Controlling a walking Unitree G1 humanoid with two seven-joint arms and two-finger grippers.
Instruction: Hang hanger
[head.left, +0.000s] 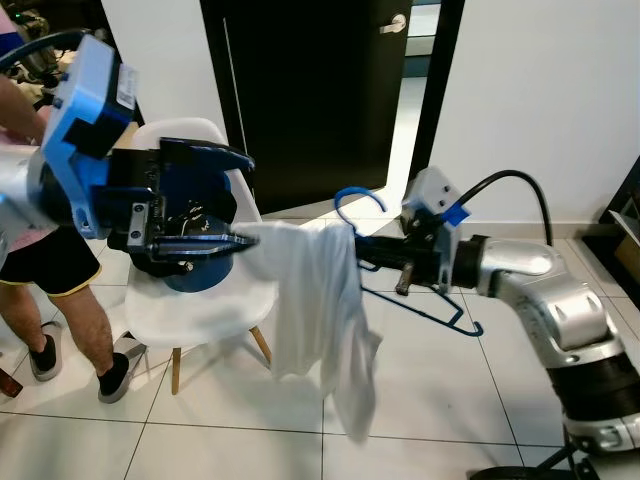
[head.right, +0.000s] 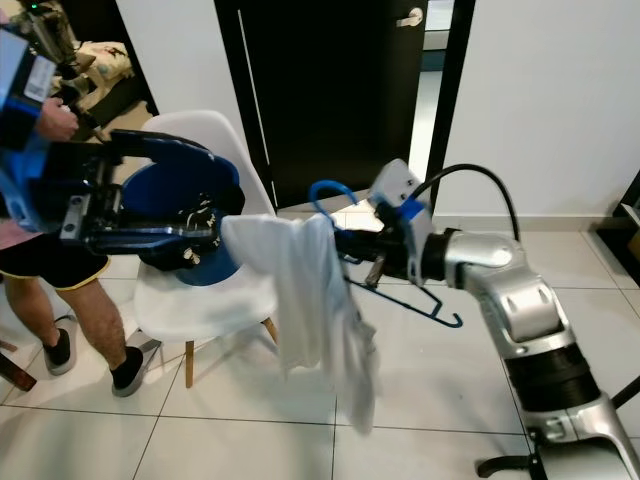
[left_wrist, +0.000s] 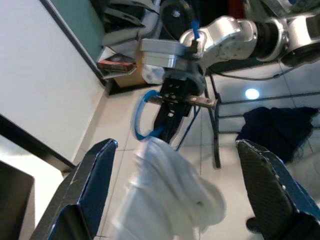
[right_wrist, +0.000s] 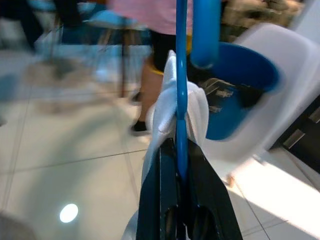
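1. At the far left stands a person in black shorts (head.left: 45, 262) and dark shoes, beside a white moulded plastic chair with wooden legs (head.left: 205, 305); a round blue tub (head.right: 190, 225) sits on its seat.

2. The left gripper (head.left: 225, 205) is raised in front of that chair. Its two black fingers (left_wrist: 92, 180) are spread wide in its wrist view, with the cloth lying between them and seemingly untouched, though in the head views the lower finger's tip reaches the cloth's edge. I judge it is gripping nothing.

3. In the middle hangs a white cotton garment (head.left: 320, 320), draped over one arm of a blue plastic clothes hanger (head.left: 420, 300); its hook (head.left: 358, 198) curls upward, and the bare arm slopes down to the right.

4. The right gripper (head.left: 375, 252) has its fingers closed tight on the hanger's bar just below the hook, carrying hanger and garment in mid-air over the tiled floor (head.left: 450, 400), well clear of the chair.

5. Judgement: this looks like the stage of dressing the hanger, or carrying it.

6. Next, the garment sits lopsided, so the left gripper would need to settle it. The hook must stay upright while a rail is found. No rail can be made out before the dark door (head.left: 310, 90).
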